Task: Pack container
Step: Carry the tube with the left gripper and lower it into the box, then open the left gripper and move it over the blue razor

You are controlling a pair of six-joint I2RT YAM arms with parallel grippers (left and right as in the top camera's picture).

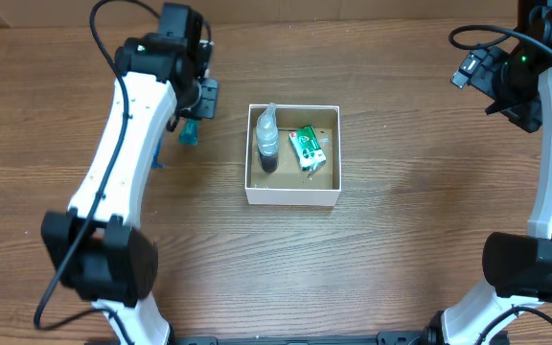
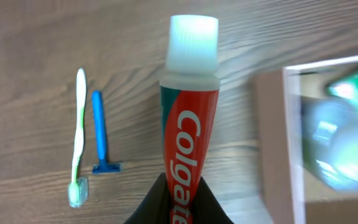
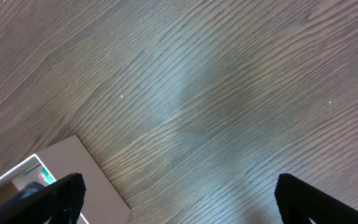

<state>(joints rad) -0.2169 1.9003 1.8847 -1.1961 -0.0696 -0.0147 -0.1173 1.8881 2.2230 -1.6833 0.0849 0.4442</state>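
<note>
The container [image 1: 292, 197] is a square white-walled box with a brown inside, at the table's middle. In it lie a clear bottle [image 1: 267, 140] and a green packet [image 1: 307, 148]. My left gripper [image 1: 198, 105] is left of the box and above the table, shut on a red Colgate toothpaste tube [image 2: 188, 124] with a white cap. The box's edge shows at the right of the left wrist view [image 2: 277, 143]. My right gripper [image 1: 508, 94] is open and empty at the far right. Its fingers [image 3: 179, 199] are spread over bare wood, with a box corner [image 3: 73, 163] at lower left.
A green-and-white toothbrush [image 2: 78, 140] and a blue razor [image 2: 100, 137] lie side by side on the wood left of the toothpaste. The razor's blue tip shows beside the left arm in the overhead view [image 1: 156, 159].
</note>
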